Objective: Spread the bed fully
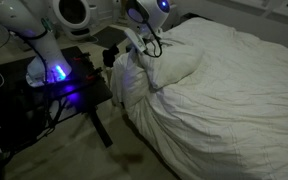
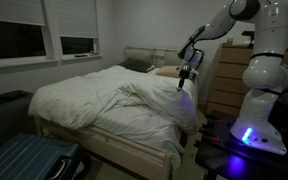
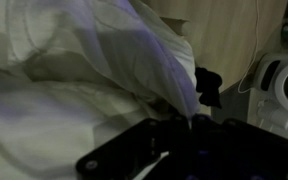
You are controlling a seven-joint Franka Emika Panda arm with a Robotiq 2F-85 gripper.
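My claw [image 2: 184,78] looks clenched on a lifted duvet [image 1: 224,90] corner at the bed's [image 2: 94,135] edge beside my base, so spreading is barely begun, with that side heaped, folded back and wrinkled.

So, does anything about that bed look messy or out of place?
Yes. The white duvet on the bed isn't lying flat. It is bunched into a wrinkled heap along the side near the gripper, with one fold raised up there.
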